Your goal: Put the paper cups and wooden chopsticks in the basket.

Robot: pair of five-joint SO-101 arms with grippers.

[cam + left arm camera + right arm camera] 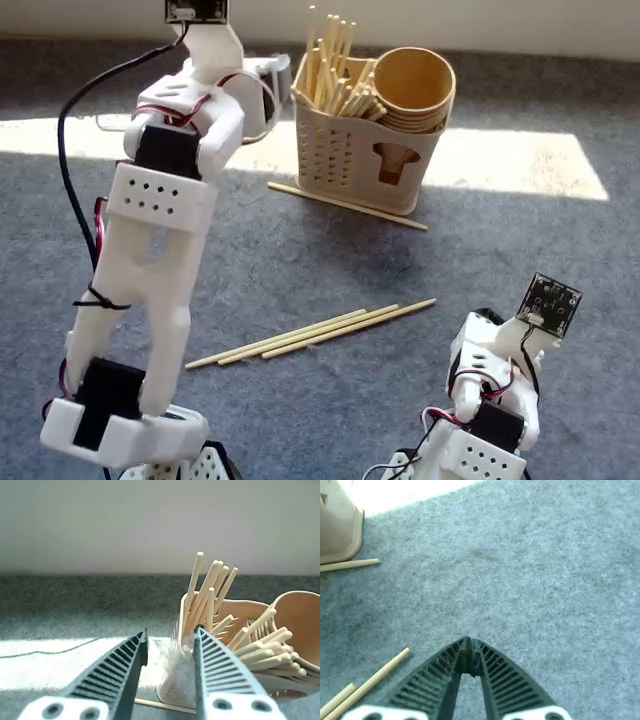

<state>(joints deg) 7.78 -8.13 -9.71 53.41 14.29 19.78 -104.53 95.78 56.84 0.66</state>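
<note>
A pale slotted basket (350,160) stands at the back of the carpet, holding many upright wooden chopsticks (330,65) and a stack of paper cups (415,90). My left gripper (171,634) hangs open and empty just beside the basket (177,680), level with its rim; in the high view the left gripper (276,88) is at the basket's left side. One chopstick (345,205) lies against the basket's foot. Three loose chopsticks (310,335) lie together mid-carpet. My right gripper (467,647) is shut and empty, low over the carpet just right of those chopsticks (370,682).
Grey carpet covers the whole area, with a sunlit band (520,165) behind the basket. A black cable (75,120) runs along the left arm. The right arm's body (495,400) sits at the front right.
</note>
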